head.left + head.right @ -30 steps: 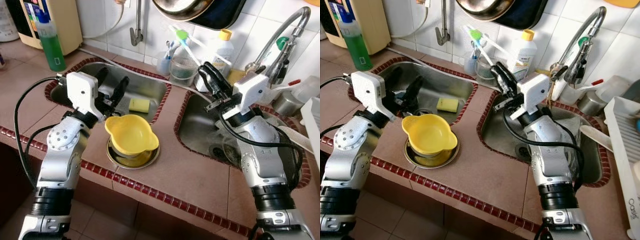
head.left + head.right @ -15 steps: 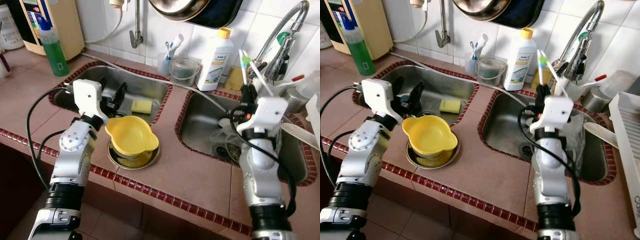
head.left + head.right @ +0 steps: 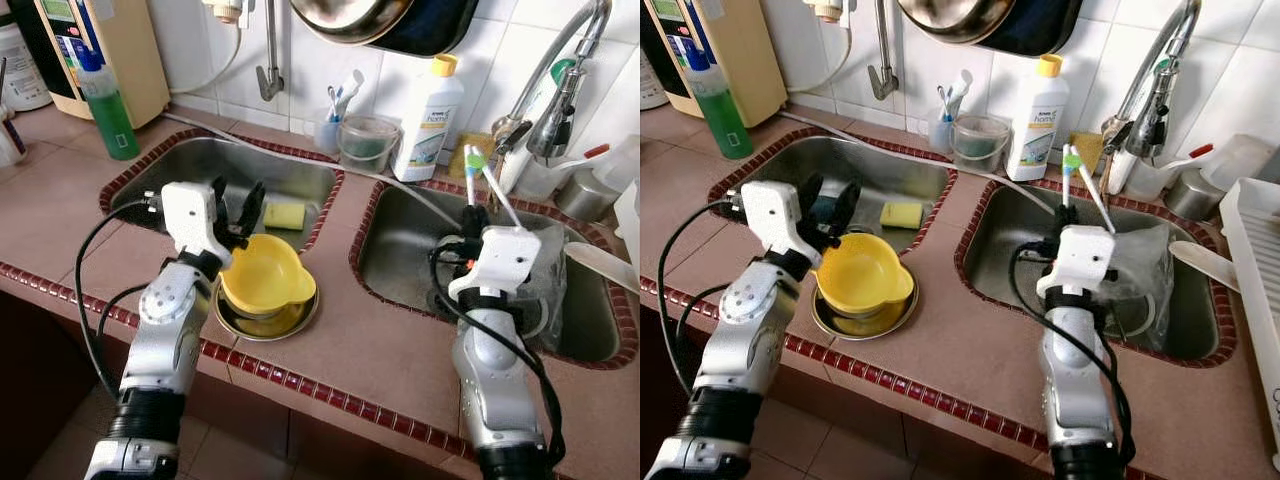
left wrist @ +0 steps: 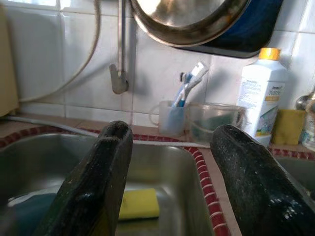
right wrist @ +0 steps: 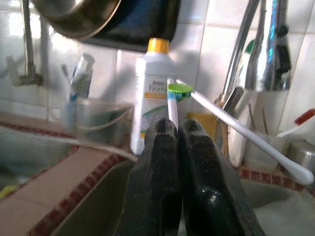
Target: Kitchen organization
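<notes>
My right gripper (image 3: pixel 474 213) hangs over the right sink (image 3: pixel 392 262), shut on two white toothbrushes (image 3: pixel 470 178). One brush has a green head (image 5: pixel 179 89) and both stick up above the fingers (image 5: pixel 162 147). A yellow bowl (image 3: pixel 262 278) rests on a round metal plate (image 3: pixel 270 323) on the tiled counter in front of the left sink. Just behind the bowl's far rim, my left gripper (image 3: pixel 237 198) is open, its fingers (image 4: pixel 98 172) spread with nothing between them.
A yellow sponge (image 3: pixel 285 214) lies in the left sink (image 3: pixel 190 160). Against the wall stand a cup of brushes (image 3: pixel 327 128), a clear container (image 3: pixel 366 142) and a white bottle (image 3: pixel 430 105). A green soap bottle (image 3: pixel 105 95) is far left, the faucet (image 3: pixel 555 70) and a dish rack (image 3: pixel 1252 260) right.
My right gripper has drawn back from the clear container at the wall to over the right sink, carrying the toothbrushes now upright. The left gripper has stayed by the bowl. The camera has shifted.
</notes>
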`<state>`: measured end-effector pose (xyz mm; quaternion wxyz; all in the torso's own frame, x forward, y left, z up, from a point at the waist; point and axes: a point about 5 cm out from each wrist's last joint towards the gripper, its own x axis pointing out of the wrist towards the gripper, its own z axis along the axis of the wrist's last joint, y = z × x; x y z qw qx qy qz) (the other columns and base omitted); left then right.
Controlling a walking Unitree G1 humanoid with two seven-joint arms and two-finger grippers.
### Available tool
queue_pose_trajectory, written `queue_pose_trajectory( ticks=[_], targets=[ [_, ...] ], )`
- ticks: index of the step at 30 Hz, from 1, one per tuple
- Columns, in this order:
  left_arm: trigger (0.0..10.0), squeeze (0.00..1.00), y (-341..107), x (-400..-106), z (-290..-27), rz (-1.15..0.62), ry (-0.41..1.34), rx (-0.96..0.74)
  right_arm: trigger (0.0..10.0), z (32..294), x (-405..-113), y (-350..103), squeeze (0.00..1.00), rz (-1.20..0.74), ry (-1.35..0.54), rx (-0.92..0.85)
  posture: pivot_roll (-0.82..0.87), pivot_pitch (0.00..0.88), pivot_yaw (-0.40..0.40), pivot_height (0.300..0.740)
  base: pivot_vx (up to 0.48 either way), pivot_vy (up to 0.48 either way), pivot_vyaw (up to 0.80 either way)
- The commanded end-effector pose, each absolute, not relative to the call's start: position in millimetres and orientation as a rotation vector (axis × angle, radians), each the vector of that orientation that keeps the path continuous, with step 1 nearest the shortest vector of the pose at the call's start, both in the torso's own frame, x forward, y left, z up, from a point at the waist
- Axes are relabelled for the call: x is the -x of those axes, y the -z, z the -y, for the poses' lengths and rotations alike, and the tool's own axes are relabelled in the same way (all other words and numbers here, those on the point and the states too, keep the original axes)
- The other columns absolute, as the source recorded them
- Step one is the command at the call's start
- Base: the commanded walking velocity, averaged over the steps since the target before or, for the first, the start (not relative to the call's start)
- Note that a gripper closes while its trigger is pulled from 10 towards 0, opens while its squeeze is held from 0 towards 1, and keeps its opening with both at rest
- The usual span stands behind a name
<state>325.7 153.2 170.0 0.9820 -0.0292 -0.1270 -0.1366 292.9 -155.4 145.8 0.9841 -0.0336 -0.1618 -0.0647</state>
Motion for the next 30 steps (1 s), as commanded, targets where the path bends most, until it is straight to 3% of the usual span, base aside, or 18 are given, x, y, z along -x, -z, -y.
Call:
queue_pose_trajectory(
  ticks=[1, 14, 22, 30],
  targets=[
    [10.0, 0.00, -176, -323, -154, 0.269, 0.269, 0.034, 10.0, 152, -289, -151, 0.00, 0.344, 0.112, 0.082, 0.07, 0.000, -0.015, 0.740, 0.000, 0.000, 0.00],
    [10.0, 0.00, -182, -331, -160, 0.275, 0.283, -0.030, 10.0, 147, -286, -144, 0.00, 0.328, 0.095, 0.111, 0.08, 0.000, -0.022, 0.740, 0.000, 0.000, 0.00],
    [10.0, 0.00, -187, -346, -160, 0.248, 0.288, 0.002, 10.0, 159, -290, -152, 0.00, 0.351, 0.126, 0.138, 0.05, 0.000, -0.003, 0.740, 0.000, 0.000, 0.00],
    [10.0, 0.00, -185, -349, -158, 0.234, 0.263, 0.029, 10.0, 163, -290, -153, 0.00, 0.352, 0.146, 0.142, 0.04, 0.000, 0.002, 0.740, 0.000, 0.374, 0.00]
  ],
)
